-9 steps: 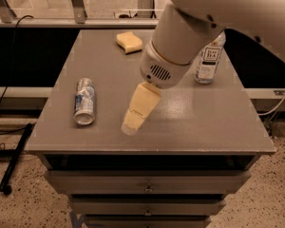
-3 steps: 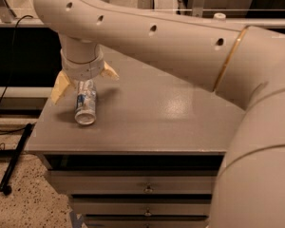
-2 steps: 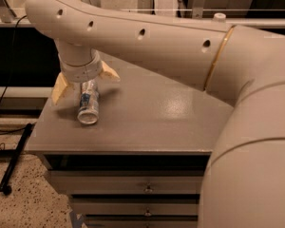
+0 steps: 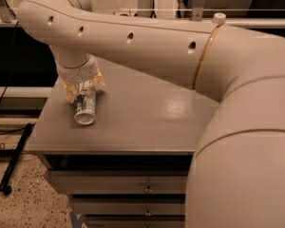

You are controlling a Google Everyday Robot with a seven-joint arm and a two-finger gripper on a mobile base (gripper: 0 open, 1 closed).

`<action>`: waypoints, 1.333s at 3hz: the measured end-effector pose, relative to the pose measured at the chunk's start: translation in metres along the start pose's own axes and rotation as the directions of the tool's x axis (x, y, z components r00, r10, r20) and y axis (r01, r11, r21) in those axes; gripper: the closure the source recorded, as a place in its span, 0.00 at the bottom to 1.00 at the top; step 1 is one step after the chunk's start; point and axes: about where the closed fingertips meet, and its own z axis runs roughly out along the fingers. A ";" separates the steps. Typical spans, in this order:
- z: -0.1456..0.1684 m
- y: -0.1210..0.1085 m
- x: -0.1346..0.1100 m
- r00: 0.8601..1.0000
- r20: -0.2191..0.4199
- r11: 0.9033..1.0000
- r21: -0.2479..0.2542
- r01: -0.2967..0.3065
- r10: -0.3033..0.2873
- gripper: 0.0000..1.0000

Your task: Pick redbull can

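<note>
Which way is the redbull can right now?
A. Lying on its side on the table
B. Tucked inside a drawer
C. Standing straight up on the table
A: the redbull can lies on its side on the grey table, one round end facing the camera, with the gripper down over it near the table's left edge.

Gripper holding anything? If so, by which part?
Cannot tell. The gripper sits over the far end of the redbull can, which lies on the table.
</note>
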 end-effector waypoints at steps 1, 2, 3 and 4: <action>-0.004 -0.007 -0.003 1.000 0.025 1.000 0.006 0.000 0.000 0.65; -0.019 -0.018 -0.009 0.995 0.095 0.999 -0.026 0.041 -0.039 0.87; -0.055 -0.029 -0.019 0.969 0.221 0.988 -0.079 0.130 -0.110 1.00; -0.091 -0.033 -0.025 0.920 0.357 0.964 -0.144 0.225 -0.161 1.00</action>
